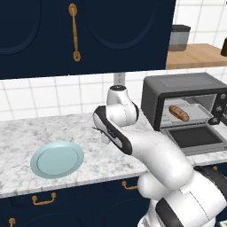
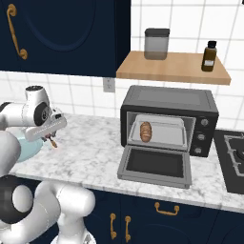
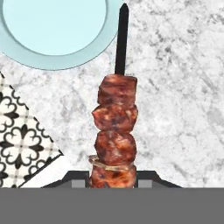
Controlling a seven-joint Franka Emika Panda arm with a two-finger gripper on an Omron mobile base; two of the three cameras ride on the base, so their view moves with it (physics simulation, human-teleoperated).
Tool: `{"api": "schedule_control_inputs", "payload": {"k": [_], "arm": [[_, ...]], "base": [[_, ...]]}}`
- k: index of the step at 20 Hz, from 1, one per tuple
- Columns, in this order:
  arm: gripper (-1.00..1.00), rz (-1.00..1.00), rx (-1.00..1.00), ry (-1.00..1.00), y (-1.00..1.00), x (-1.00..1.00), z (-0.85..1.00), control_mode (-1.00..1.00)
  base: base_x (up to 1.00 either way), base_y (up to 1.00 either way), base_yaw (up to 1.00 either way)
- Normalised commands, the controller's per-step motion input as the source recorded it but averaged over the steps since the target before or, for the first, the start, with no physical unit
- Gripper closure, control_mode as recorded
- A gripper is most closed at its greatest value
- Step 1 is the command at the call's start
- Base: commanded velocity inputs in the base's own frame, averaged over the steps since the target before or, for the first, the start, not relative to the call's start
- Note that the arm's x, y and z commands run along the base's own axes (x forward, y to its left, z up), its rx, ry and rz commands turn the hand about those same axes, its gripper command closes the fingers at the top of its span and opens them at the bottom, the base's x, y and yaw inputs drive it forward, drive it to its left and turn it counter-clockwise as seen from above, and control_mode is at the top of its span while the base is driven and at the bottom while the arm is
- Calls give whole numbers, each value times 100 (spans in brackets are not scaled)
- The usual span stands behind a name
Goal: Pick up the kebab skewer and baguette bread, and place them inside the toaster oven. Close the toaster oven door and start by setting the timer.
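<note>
Your pincer (image 3: 113, 177) grips the kebab skewer (image 3: 114, 131) above the marble surface (image 3: 175, 109). You see the baguette bread (image 2: 146, 131) inside the toaster oven (image 2: 169, 107).

I note a pale blue plate (image 1: 57, 159) on the marble counter (image 1: 17, 133), just beside the pincer. On a wooden shelf (image 2: 174, 67) well off from it, I see a grey canister (image 2: 157, 44) and a dark bottle (image 2: 208, 56).

One skewer (image 3: 114, 131), one baguette (image 1: 179, 113), one plate (image 1: 57, 159)
</note>
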Motion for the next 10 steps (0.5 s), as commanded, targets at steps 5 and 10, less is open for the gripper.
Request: {"api": "schedule_control_inputs", "payload": {"k": [5,10], "arm": [[100,2,0,-2,-100,-15,32,-100],[100,-5,0,4,-100,-8,26,-100]], "base": [[0,0,0],[0,0,0]]}}
